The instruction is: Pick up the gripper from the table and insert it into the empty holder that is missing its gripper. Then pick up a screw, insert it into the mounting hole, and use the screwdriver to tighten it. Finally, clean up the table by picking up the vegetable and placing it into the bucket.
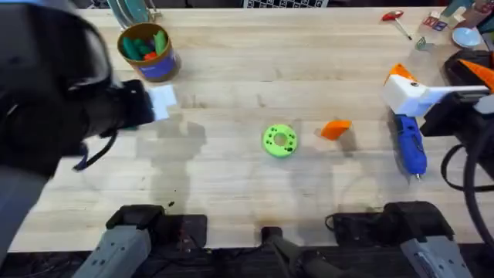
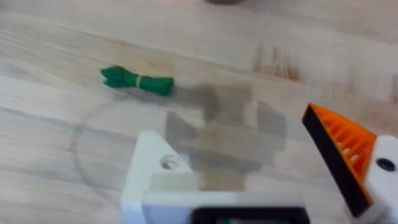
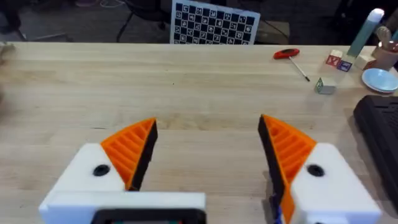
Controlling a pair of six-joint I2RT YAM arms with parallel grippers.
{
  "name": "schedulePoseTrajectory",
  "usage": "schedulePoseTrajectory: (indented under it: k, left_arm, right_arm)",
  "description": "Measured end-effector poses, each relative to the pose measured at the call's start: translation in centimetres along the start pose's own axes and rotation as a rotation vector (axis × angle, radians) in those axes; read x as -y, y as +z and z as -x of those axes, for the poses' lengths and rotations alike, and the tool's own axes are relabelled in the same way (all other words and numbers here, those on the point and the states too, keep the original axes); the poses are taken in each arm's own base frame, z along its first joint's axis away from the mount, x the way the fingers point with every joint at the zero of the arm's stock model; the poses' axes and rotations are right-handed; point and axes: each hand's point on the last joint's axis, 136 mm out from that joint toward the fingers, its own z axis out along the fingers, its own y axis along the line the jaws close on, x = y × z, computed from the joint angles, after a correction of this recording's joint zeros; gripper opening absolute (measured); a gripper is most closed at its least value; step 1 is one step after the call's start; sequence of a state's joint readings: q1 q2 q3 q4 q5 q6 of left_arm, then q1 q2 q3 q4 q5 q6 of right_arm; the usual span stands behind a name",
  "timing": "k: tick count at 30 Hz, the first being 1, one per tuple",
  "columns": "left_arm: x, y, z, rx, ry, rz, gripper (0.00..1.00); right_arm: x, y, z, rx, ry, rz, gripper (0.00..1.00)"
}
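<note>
Two arms are seen over a pale wooden worktop (image 1: 231, 69). The right gripper (image 3: 208, 155) is held above the right edge of the worktop, with its two orange ribbed fingers (image 3: 134, 149) spread well apart and nothing between them. The left gripper (image 2: 249, 180) is raised over the left side of the worktop; one white block carries an orange finger (image 2: 339, 152), while the other block, the empty holder (image 2: 158, 177), is bare, with a small hole visible in its face. Nothing is gripped by it, and with a single finger fitted it cannot be told whether it is open or closed.

The loose orange gripper (image 1: 335, 129) is lying on the worktop right of centre, just beside a flat green disc (image 1: 279, 140) with holes, apart from it. The blue screwdriver (image 1: 410, 145) is laid near the right edge, under the right arm's white block, its thin bit pointing toward the near edge. The bucket (image 1: 149, 52) is standing at the far left corner, with green and red pieces inside. The green vegetable (image 2: 137, 80) is seen in the left wrist view, lying on bare wood beyond the left gripper. A red-handled tool (image 1: 395, 18) is resting near the far right corner.
</note>
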State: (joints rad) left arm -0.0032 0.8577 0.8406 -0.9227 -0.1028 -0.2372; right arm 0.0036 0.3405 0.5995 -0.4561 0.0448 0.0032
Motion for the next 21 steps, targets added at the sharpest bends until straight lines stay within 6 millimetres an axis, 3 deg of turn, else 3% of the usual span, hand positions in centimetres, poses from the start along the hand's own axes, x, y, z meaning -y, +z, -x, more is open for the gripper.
schedulePoseTrajectory:
  k: [1,2,5,8,9,13,17,21]
  left_arm:
    - [0.2,0.7,-0.4,-0.038,0.0,-0.003,0.985]
    - [0.7,2.7,-1.2,-0.125,-0.026,-0.006,0.946]
    - [1.5,4.0,-1.9,-0.191,-0.019,-0.034,0.492]
    - [2.9,3.7,-1.7,-0.199,0.015,-0.089,0.059]
    - [3.7,3.3,-1.4,-0.189,0.04,-0.116,0.075]
    - [8.2,0.3,-1.0,-0.118,0.177,-0.281,0.354]
    - [13.0,-3.6,-2.2,-0.037,0.341,-0.465,0.929]
    - [17.4,-7.3,-2.1,0.086,0.452,-0.644,0.987]
  right_arm:
    - [0.0,0.0,0.0,-0.001,0.0,0.0,0.992]
    - [0.0,0.0,0.1,0.002,-0.002,0.0,0.992]
    - [0.0,0.0,0.1,0.002,-0.035,0.0,0.992]
    - [0.0,0.0,0.1,0.002,-0.083,-0.001,0.992]
    - [0.0,0.0,0.1,0.002,-0.097,-0.002,0.992]
    - [0.1,0.0,0.1,0.002,-0.132,-0.003,0.992]
    - [0.1,0.0,0.1,0.002,-0.146,-0.003,0.992]
    - [0.1,0.0,0.0,0.002,-0.151,-0.003,0.99]
